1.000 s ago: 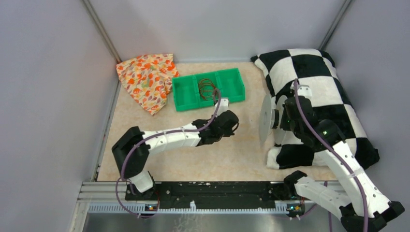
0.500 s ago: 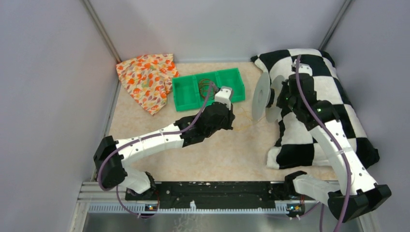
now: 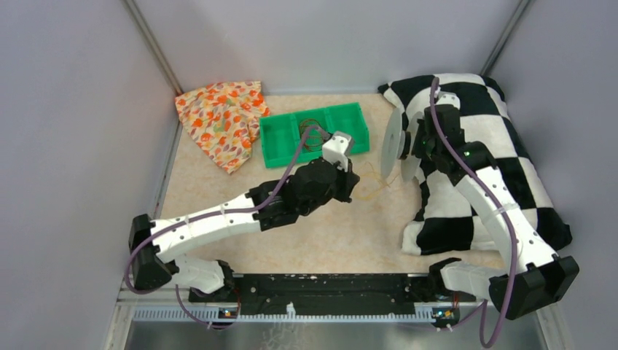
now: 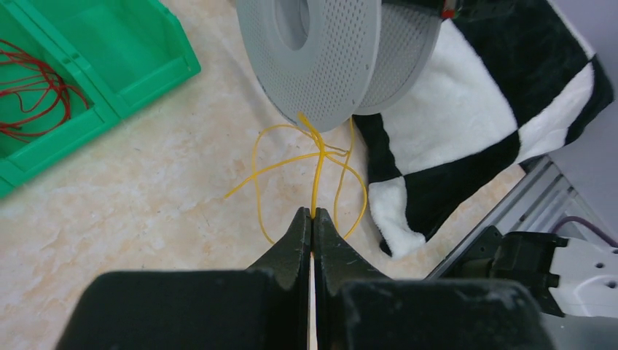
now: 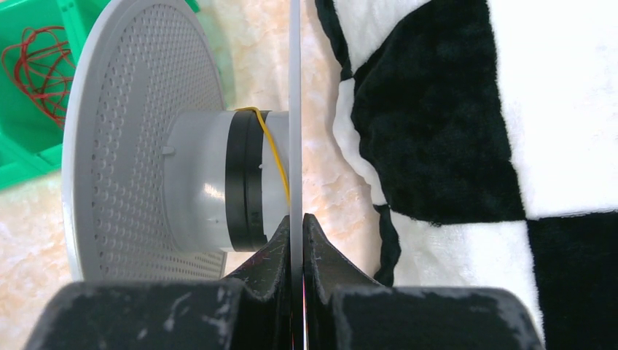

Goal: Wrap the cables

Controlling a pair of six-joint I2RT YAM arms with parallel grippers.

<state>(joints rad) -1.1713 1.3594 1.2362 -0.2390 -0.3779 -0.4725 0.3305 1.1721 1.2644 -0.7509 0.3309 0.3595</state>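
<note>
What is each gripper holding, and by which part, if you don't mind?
Left gripper: yellow wire, mid-strand. Right gripper: spool, by a flange's rim.

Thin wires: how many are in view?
2. A thin yellow wire runs from the grey perforated spool to the left gripper; a red wire coil lies in the green tray's middle compartment. More may be hidden.

This looks like a robotics lab. Plain grey panels (image 3: pixel 73 131) close a beige table (image 3: pixel 364 226) on three sides, metal profiles (image 3: pixel 151 47) stand in the back corners, and a left arm (image 3: pixel 218 219) and a right arm (image 3: pixel 503 211) are bolted to a black rail (image 3: pixel 328 286) at its near edge.
</note>
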